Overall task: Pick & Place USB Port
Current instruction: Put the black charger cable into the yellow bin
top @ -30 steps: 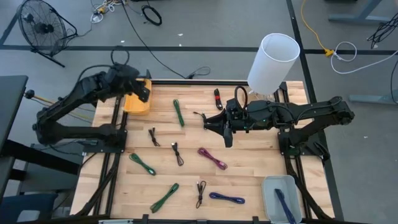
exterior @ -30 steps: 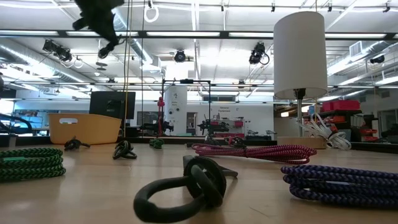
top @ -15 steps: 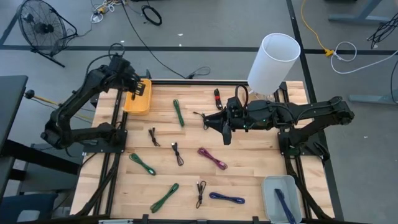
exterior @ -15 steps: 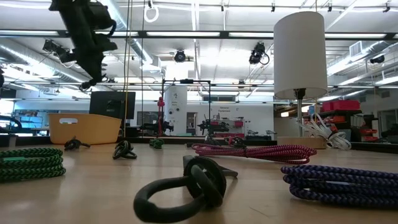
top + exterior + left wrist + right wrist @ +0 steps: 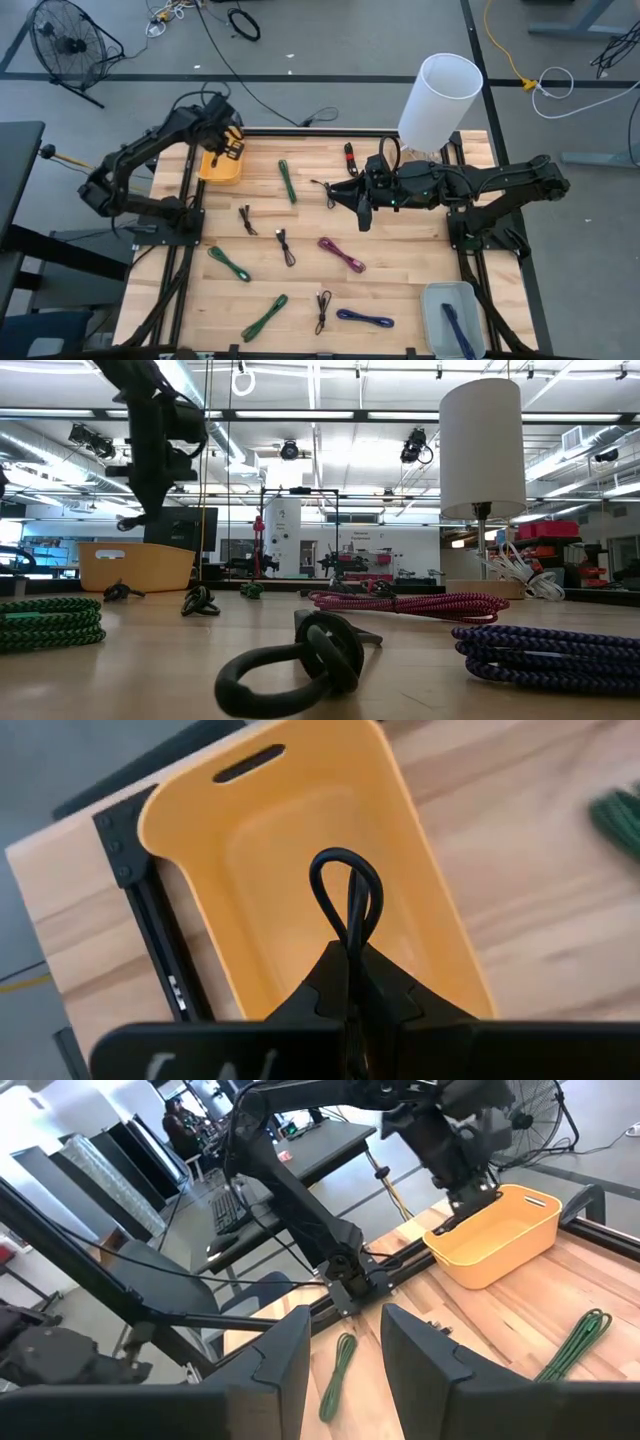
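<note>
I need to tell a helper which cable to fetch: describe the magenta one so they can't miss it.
Start at the tall white lamp on the wooden table's far edge and come toward the table's middle. The magenta cable lies there as a slanted bundle. It is the only pink-purple one; its neighbours are black, green or blue.

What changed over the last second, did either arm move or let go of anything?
The left gripper stayed over the yellow bin, and dropped lower in the low view. It stays shut on a black cable, whose loop now hangs above the bin's inside; nothing was released. The right gripper held its place mid-table, holding nothing. The loose cables on the table stayed put.
</note>
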### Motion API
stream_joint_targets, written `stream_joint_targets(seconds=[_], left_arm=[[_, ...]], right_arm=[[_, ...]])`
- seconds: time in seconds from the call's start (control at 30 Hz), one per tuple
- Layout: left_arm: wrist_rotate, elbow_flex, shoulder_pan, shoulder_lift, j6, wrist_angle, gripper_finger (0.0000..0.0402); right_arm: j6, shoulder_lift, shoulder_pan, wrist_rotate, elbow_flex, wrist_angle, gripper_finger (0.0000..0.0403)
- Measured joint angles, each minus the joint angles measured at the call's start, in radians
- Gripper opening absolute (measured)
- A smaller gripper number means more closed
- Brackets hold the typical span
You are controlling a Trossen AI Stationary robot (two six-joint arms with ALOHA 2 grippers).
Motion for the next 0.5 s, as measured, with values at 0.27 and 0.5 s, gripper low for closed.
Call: stream_joint_targets(seconds=[0.27,0.5], left_arm=[[0.009,0.001,0.050,0.079,0.003,0.071,0.0007],[0.017,-0.001,0.076,0.126,0.006,0.105,0.0007]], right_arm=[[-0.003,0.000,0.003,-0.008,0.000,-0.001,0.0123],[-0.003,0.000,0.003,-0.007,0.000,-0.008,0.0123]])
